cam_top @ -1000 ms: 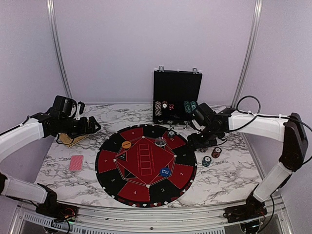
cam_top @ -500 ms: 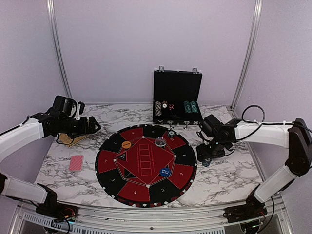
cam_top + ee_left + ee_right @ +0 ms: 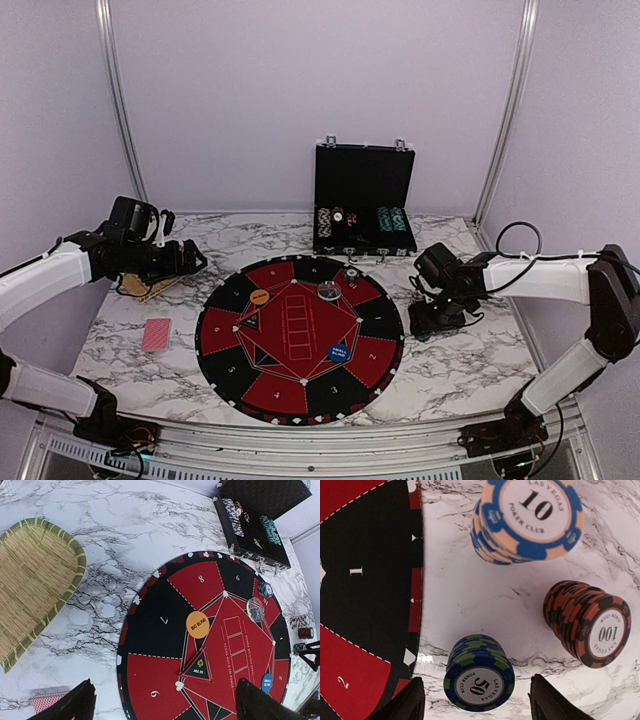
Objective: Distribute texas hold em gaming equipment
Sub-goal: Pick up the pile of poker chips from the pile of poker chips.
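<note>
Blue-green chip stack marked 50 [image 3: 479, 677] stands on the marble table [image 3: 470, 605] between the right gripper [image 3: 476, 680] fingers [image 3: 405, 702], which are apart with a gap on each side, not touching it. Past the fingertips is the blue-and-peach 10 stack [image 3: 525, 517]. The red-black 100 stack [image 3: 587, 627] is just outside the finger on the view's right, and the round mat [image 3: 365, 580] is outside the other one. Left gripper [image 3: 165, 685] hovers over the mat, fingers wide apart, holding nothing. Orange disc [image 3: 197, 624] lies ahead between them. Clear disc [image 3: 255, 609] and blue disc [image 3: 267, 682] lie toward one finger, red-backed cards [image 3: 47, 700] just beside the other, woven tray [image 3: 35, 580] beyond. Open black case [image 3: 363, 200] holds more chips.
</note>
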Tool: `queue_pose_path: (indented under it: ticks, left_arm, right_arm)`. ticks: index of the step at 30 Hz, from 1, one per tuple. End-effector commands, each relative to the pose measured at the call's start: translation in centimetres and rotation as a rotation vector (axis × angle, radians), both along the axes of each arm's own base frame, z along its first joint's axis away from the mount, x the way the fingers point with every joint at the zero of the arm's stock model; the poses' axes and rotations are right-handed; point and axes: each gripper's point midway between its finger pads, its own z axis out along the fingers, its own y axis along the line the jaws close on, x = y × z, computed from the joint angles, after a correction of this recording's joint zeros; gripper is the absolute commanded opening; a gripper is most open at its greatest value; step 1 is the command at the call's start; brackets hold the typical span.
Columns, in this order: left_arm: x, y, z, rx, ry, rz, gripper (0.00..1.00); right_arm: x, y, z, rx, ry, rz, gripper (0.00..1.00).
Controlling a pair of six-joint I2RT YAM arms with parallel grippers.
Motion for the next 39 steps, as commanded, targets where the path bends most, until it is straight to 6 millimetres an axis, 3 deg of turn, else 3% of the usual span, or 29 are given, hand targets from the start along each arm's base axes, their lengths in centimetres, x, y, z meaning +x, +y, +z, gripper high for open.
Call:
queue_pose_path:
  ticks: [1, 15, 27, 39]
  left_arm:
    - [0.3, 0.0, -0.3, -0.006, 0.004, -0.002, 0.99]
    - [0.3, 0.0, -0.6, -0.003, 0.012, 0.0, 0.99]
    - [0.4, -0.1, -0.7, -0.003, 0.016, -0.001, 0.99]
    - [0.4, -0.2, -0.7, -0.005, 0.016, -0.003, 0.99]
  right_arm:
    - [0.8, 0.2, 0.3, 0.039, -0.032, -0.014, 0.69]
    - [1.1, 0.2, -1.0, 0.048, -0.014, -0.016, 0.57]
    - [1.2, -0.3, -1.9, 0.028, 0.002, -0.021, 0.52]
    - [1.1, -0.4, -1.6, 0.025, -0.001, -0.02, 0.39]
